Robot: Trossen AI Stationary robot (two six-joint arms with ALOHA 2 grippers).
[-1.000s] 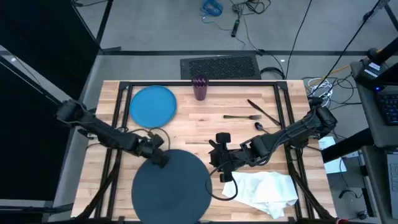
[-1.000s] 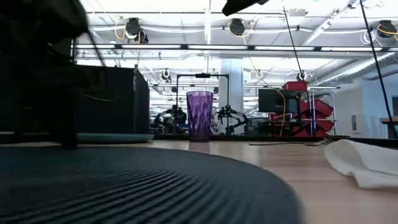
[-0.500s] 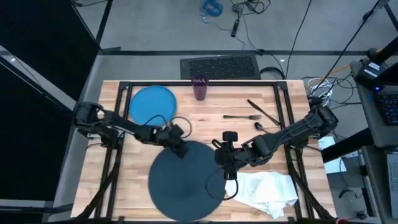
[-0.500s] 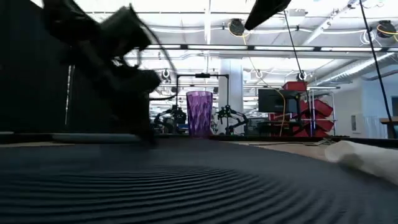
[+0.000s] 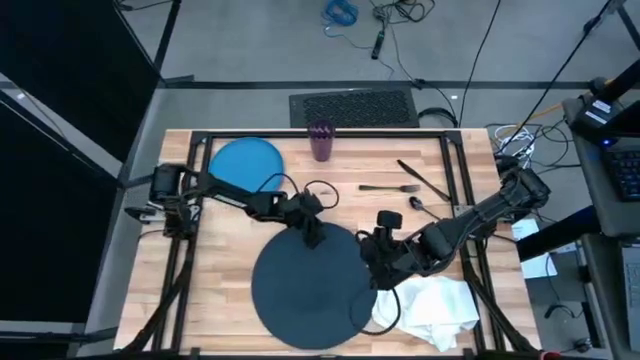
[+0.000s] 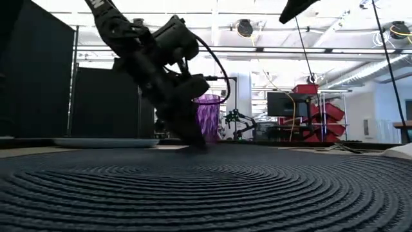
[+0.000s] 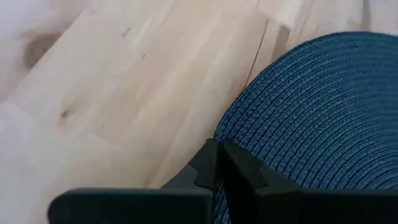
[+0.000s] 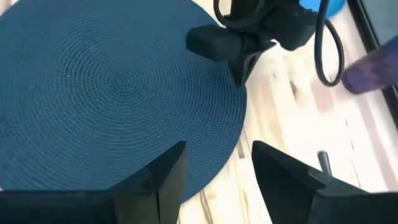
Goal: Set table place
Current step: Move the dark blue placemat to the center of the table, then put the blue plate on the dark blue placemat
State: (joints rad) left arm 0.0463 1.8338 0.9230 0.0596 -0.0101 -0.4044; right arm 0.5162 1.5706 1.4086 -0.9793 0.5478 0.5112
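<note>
overhead and wrist views of a partly laid place setting. the round charger (image 5: 310, 282), dark grey-blue with concentric woven ribs, lies flat on the pale butcher-block table (image 5: 200, 300) toward its near edge; in the low view it fills the foreground and hides most of the tabletop. the left gripper (image 5: 313, 236) stands at the charger's far rim, fingers pressed together on that rim, as the left wrist view shows (image 7: 217, 163). the right gripper (image 5: 374, 268) hovers over the charger's right edge, fingers (image 8: 168, 177) spread apart and holding nothing. a crumpled white cloth napkin (image 5: 428, 310) lies just right of the charger, partly covered by the right arm. the smooth blue plate (image 5: 243, 165) sits at the far left, the faceted purple cup (image 5: 321, 140) beside it at the far edge; fork (image 5: 388, 187), knife (image 5: 424, 180) and spoon (image 5: 420, 204) lie at far right, small and hard to make out.
</note>
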